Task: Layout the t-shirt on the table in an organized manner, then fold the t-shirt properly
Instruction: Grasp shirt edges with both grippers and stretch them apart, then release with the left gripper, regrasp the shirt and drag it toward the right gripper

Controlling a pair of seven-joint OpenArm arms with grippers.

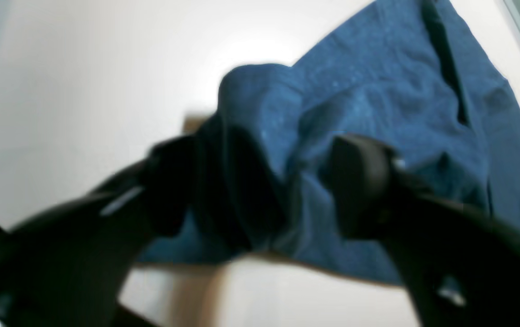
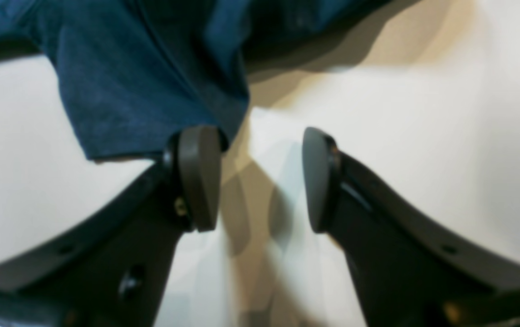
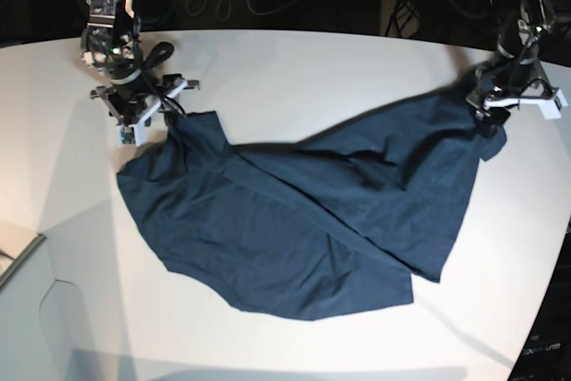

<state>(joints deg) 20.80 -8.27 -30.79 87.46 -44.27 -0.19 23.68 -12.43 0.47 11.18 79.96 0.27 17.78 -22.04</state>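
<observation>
Navy t-shirt (image 3: pixel 294 220) spread across middle of white surface (image 3: pixel 294 78), wrinkled, a diagonal fold running through it; one corner pulled toward far left, another toward far right. Right gripper (image 2: pixel 260 179) at far-left corner: fingers (image 2: pixel 198 177) apart, bare surface in the gap, cloth edge just behind the left pad. Left gripper (image 1: pixel 260 186) at far-right corner: fingers (image 1: pixel 360 181) wide apart, bunched fabric between them; blurred, contact with the pads unclear.
</observation>
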